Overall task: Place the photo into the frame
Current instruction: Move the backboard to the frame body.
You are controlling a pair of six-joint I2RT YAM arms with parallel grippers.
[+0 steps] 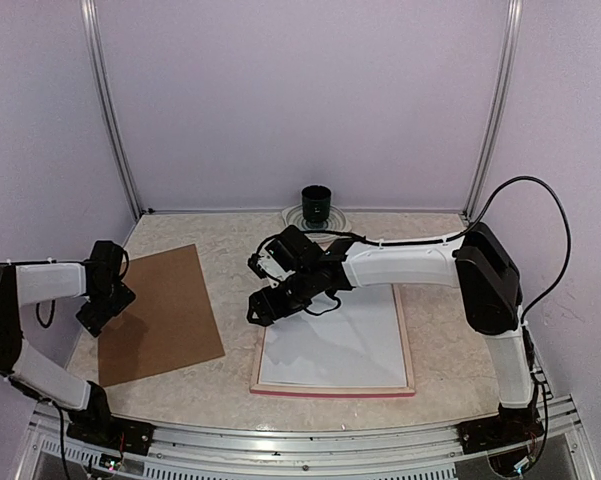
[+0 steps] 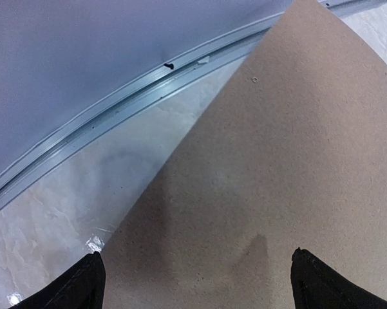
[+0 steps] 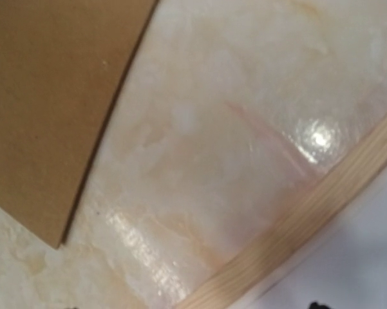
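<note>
The frame (image 1: 408,345) lies face down right of the table's middle, with a pale wood rim and a pink near edge. A plain white sheet (image 1: 340,345) fills it. No landscape print shows, so I cannot tell whether this sheet is the photo. My right gripper (image 1: 264,306) hovers over the frame's far left edge, open and empty. In the right wrist view only one fingertip (image 3: 319,305) shows, beside the wood rim (image 3: 296,225). My left gripper (image 1: 102,300) is open and empty over the brown backing board (image 1: 160,310), which fills much of the left wrist view (image 2: 270,161).
A black cup (image 1: 317,204) stands on a round disc at the back wall. The brown board's corner (image 3: 45,96) lies close to the frame's left side. A metal rail (image 2: 116,112) runs along the left wall.
</note>
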